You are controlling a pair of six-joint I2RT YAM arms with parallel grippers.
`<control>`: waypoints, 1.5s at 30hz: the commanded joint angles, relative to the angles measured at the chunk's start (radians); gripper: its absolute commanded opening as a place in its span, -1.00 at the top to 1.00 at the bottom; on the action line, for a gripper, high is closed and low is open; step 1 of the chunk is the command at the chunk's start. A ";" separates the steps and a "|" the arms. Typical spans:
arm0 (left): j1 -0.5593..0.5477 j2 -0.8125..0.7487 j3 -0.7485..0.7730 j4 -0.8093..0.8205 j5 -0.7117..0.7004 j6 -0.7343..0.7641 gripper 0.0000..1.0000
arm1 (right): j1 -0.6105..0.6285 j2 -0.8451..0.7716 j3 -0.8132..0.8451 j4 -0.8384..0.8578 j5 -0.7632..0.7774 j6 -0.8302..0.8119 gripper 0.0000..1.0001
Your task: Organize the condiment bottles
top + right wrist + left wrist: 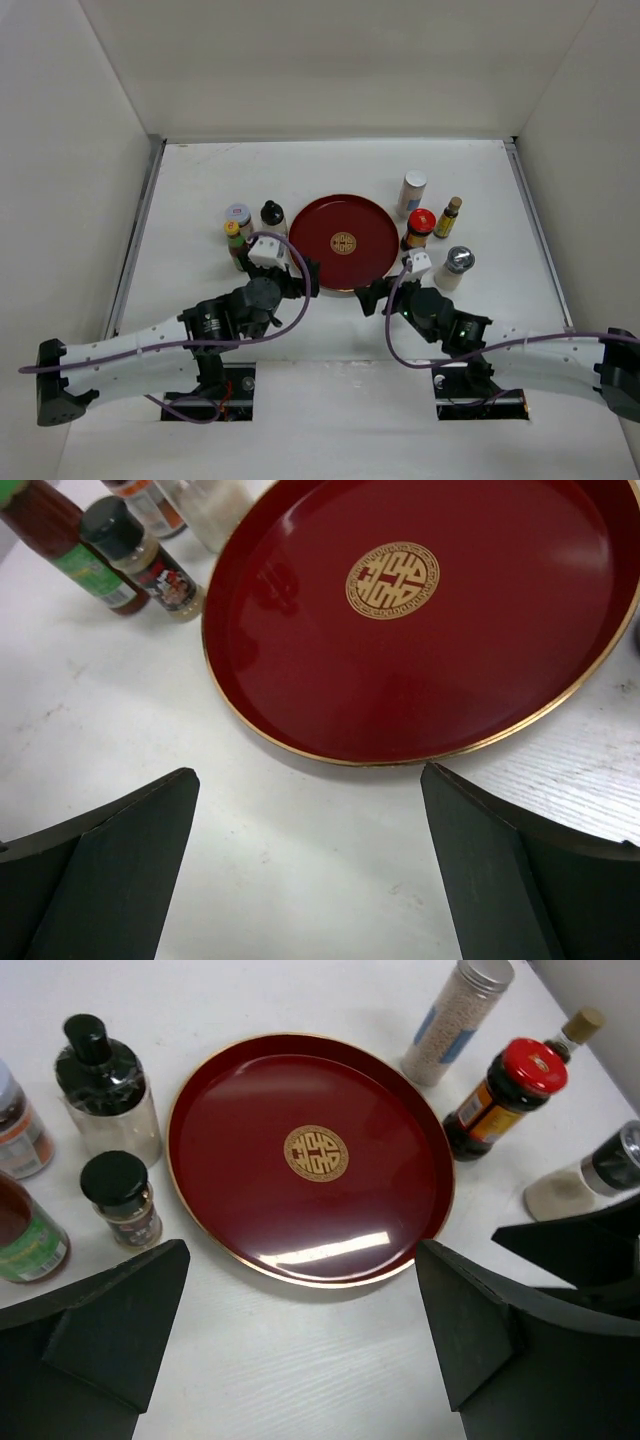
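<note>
Bottles [108, 1095] flank tray [300, 1080] | left fingers [110, 1330] wide, bottles ahead | right fingers [110, 870] wide, bottles ahead-left

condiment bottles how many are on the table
8. Left of the tray: orange-labelled jar, black-capped bottle, small black-capped jar, green-labelled bottle. Right: silver-capped tube, red-capped bottle, tan-capped bottle, shaker.

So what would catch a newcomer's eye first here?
The round red tray with its gold emblem sits bare at the middle of the table. Clusters of condiment bottles flank it, a black-capped bottle among those on its left and a red-capped dark bottle among those on its right. The left gripper and right gripper hang open at the tray's near rim, holding nothing.
</note>
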 commanded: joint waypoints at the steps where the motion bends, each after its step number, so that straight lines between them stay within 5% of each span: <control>1: 0.051 -0.019 0.001 0.057 0.004 -0.004 -1.00 | -0.004 0.007 -0.002 0.105 -0.021 0.013 -1.00; 8: 0.157 0.040 -0.007 0.097 -0.036 0.002 -1.00 | 0.003 0.067 0.026 0.107 -0.015 0.013 -1.00; 20: 0.131 0.004 -0.042 0.229 -0.019 0.134 -0.95 | 0.104 0.028 0.038 0.136 -0.010 0.022 -1.00; 21: 0.137 0.005 -0.052 0.233 -0.009 0.136 -0.66 | 0.106 0.017 0.029 0.156 -0.012 0.020 -1.00; 22: 0.145 0.007 -0.062 0.236 -0.004 0.134 -0.14 | 0.109 0.006 0.021 0.170 -0.012 0.019 -1.00; 24: 0.173 0.016 -0.062 0.209 -0.021 0.131 0.43 | 0.126 -0.023 0.018 0.168 -0.010 0.013 -1.00; 25: 0.188 0.024 -0.060 0.186 -0.036 0.123 0.57 | 0.135 -0.038 0.014 0.173 -0.012 0.010 -0.89; 28: 0.228 0.068 -0.056 0.131 -0.076 0.059 0.61 | 0.138 -0.081 0.007 0.164 0.002 -0.006 0.51; 30: 0.248 0.119 -0.043 0.095 -0.079 0.019 0.49 | 0.138 -0.117 0.006 0.124 0.020 0.005 0.76; 32: 0.277 0.172 -0.039 0.071 -0.071 -0.012 0.19 | 0.138 -0.150 0.000 0.107 0.039 0.019 0.64; 34: 0.312 0.229 -0.043 0.080 -0.020 -0.018 -0.11 | 0.124 -0.164 -0.016 0.122 0.036 0.016 0.30; 38: 0.384 0.298 -0.049 0.130 0.080 -0.019 -0.30 | 0.123 -0.125 -0.028 0.185 -0.016 -0.015 -0.39; 45: 0.483 0.346 -0.074 0.219 0.125 -0.015 -0.52 | 0.132 -0.066 -0.013 0.193 -0.012 -0.039 -0.64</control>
